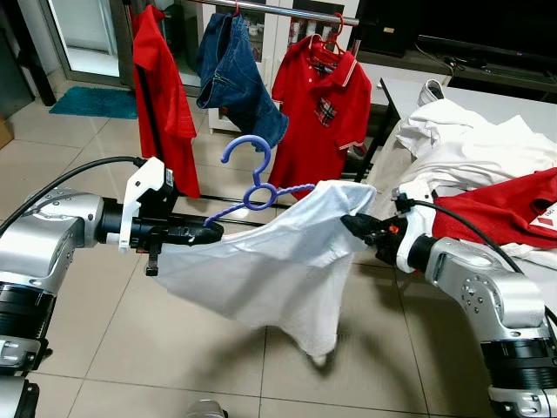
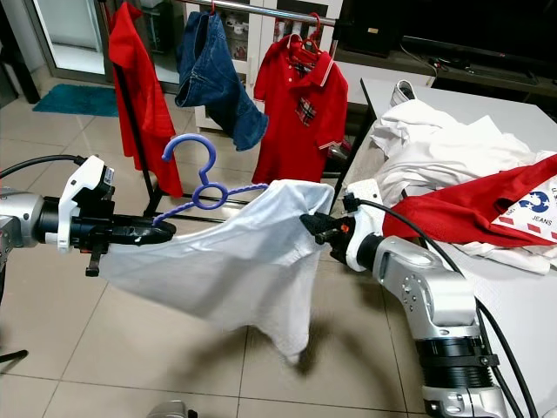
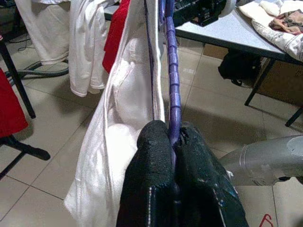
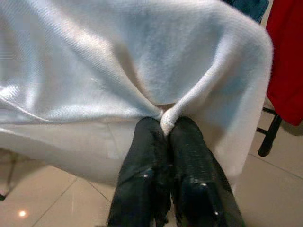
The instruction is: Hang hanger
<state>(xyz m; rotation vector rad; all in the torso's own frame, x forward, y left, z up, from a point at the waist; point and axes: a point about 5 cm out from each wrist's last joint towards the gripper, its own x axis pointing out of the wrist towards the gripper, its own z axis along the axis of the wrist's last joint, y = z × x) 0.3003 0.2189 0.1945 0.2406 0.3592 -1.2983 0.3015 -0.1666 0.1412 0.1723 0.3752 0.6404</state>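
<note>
Head views: a blue plastic hanger [image 1: 252, 178] carrying a white cotton shirt [image 1: 278, 252] is held stretched between both arms, hook up, before a metal clothes rail [image 1: 287, 10], likely ready for hanging.

Left wrist view: the left pincer [image 3: 173, 142] is clamped on the hanger's blue arm, steadying that end.

Right wrist view: the right pincer [image 4: 166, 124] pinches a fold of shirt, keeping it spread.
</note>
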